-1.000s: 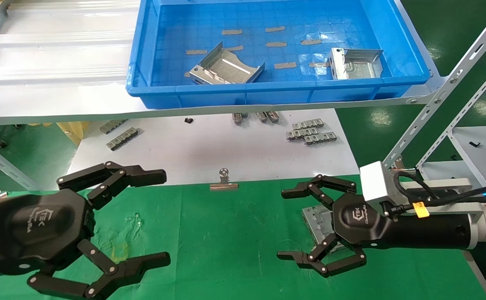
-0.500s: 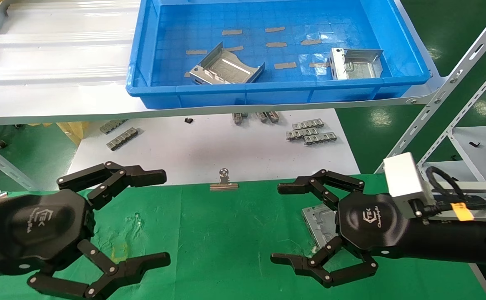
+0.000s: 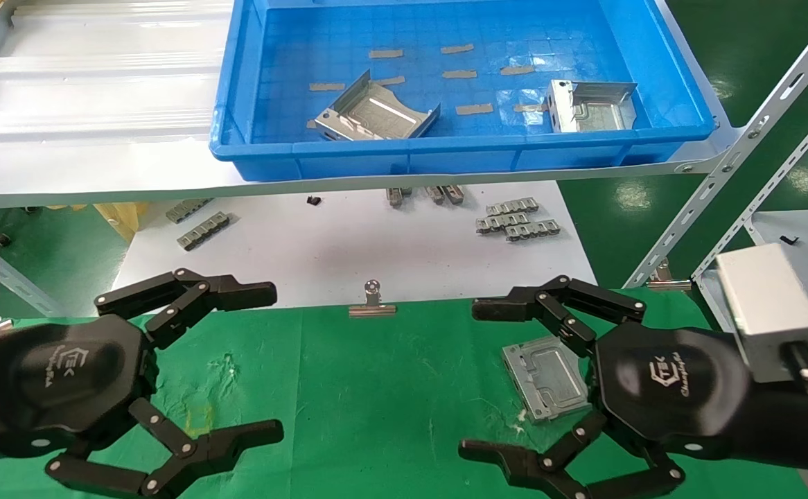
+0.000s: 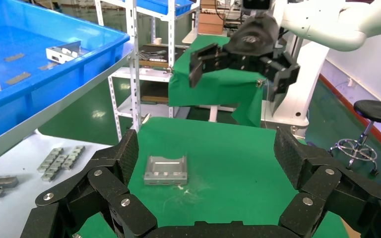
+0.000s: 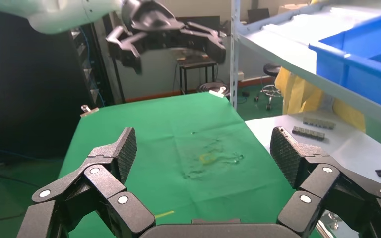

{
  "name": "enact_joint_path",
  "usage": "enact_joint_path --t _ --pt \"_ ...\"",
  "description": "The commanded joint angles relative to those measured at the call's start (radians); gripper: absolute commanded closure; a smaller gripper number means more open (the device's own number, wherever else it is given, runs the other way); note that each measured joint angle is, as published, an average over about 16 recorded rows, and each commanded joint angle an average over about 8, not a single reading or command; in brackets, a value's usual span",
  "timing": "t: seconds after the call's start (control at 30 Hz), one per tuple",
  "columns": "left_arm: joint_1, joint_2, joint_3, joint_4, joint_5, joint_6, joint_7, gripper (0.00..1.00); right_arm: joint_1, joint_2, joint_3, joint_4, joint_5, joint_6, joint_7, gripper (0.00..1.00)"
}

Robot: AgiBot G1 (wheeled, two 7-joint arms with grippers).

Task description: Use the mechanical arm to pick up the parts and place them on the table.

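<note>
One silvery part (image 3: 546, 378) lies flat on the green table (image 3: 376, 388); it also shows in the left wrist view (image 4: 165, 170). Two more parts (image 3: 375, 114) (image 3: 590, 105) lie in the blue tray (image 3: 445, 149) on the shelf. My right gripper (image 3: 475, 380) is open and empty, raised over the table's right side, its palm just right of the lying part. The right wrist view (image 5: 203, 153) shows only green cloth between the fingers. My left gripper (image 3: 269, 362) is open and empty over the table's left side, as the left wrist view (image 4: 206, 153) also shows.
A white board (image 3: 348, 242) behind the table carries grey chain-like strips (image 3: 515, 222). A silver binder clip (image 3: 373, 305) sits at its front edge. A perforated metal shelf frame (image 3: 736, 159) stands at the right, close to my right arm.
My open right gripper has drawn back to the right and towards me, uncovering the part, which stays on the cloth. The left arm has not moved.
</note>
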Motion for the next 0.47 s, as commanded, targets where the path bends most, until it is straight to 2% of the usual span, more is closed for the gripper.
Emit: enact_joint_path --t 0.03,0.23,0.47 --pt "0.0 0.0 0.0 0.0 0.0 0.0 0.0 0.0 -0.025 0.009 0.038 0.036 0.002 0.004 0.026 0.0" --pt "0.0 0.0 0.0 0.0 0.0 0.0 0.0 0.0 -0.076 0.029 0.117 0.109 0.006 0.01 0.075 0.0" --pt "0.0 0.0 0.0 0.0 0.0 0.0 0.0 0.0 -0.086 0.033 0.131 0.121 0.007 0.012 0.079 0.0"
